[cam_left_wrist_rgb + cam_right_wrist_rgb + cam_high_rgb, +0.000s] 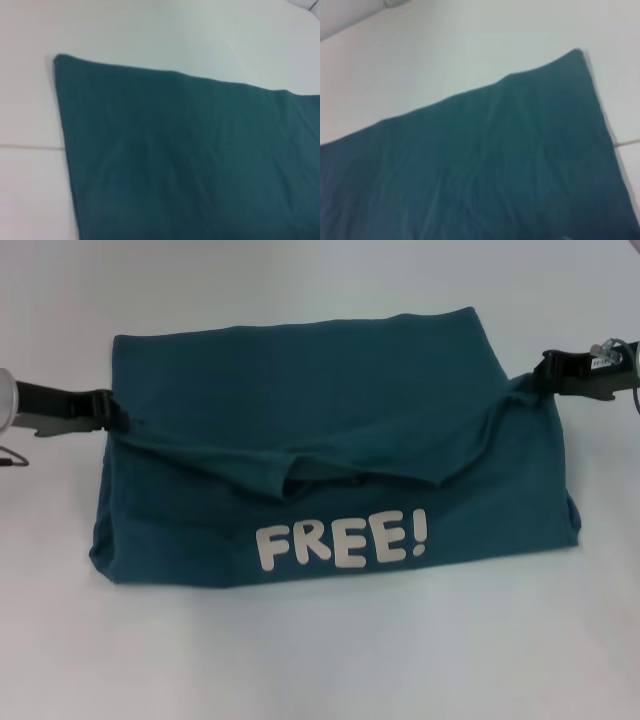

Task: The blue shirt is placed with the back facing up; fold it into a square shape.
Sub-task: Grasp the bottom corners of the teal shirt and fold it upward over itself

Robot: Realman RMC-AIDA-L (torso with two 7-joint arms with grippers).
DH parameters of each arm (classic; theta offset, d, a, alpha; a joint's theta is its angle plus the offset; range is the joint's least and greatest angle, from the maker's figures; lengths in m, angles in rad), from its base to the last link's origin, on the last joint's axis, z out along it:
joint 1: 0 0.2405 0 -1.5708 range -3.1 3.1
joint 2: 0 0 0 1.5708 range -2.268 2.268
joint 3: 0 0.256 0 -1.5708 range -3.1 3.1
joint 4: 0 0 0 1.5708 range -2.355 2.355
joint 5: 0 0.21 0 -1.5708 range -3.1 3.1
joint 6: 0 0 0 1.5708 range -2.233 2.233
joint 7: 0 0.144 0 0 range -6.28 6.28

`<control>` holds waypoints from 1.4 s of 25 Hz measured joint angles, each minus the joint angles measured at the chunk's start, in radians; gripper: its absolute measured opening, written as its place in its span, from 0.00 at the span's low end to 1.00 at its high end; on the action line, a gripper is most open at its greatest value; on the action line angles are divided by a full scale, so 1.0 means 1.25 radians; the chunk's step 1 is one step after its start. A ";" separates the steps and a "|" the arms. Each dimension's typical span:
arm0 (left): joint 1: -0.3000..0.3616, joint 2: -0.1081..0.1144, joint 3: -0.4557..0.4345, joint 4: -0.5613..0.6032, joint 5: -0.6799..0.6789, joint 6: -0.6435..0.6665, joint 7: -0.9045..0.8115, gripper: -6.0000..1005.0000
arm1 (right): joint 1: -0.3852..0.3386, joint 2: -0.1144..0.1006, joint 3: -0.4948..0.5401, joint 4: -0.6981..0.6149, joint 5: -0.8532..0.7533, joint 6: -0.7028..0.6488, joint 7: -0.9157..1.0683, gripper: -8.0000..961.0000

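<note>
both tools, left tool (118,412) and right tool (538,375), seemingly pinch blue shirt (330,390) edges.

1. I see a plain white tabletop (320,660) filling my head view, evenly lit, with soft shadows.
2. In my left wrist view, a thin dark seam line (30,147) crosses the white surface.
3. No walls or windows visible.

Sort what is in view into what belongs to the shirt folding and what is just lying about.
Belongs to the job:
- blue shirt, partly folded, white FREE! print showing
- left gripper at its left edge
- right gripper at its right edge

Just lying about:
- nothing loose; only the white table underneath
</note>
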 joint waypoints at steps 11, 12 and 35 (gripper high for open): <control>-0.013 -0.003 0.056 -0.012 0.003 -0.087 -0.003 0.06 | 0.038 0.006 -0.033 0.024 -0.014 0.053 -0.002 0.04; -0.013 -0.003 0.055 -0.012 0.003 -0.088 -0.003 0.07 | 0.039 0.006 -0.032 0.024 -0.014 0.056 -0.001 0.05; -0.020 -0.019 0.072 -0.019 0.015 -0.155 0.011 0.15 | 0.080 0.014 -0.103 0.078 -0.015 0.151 -0.014 0.09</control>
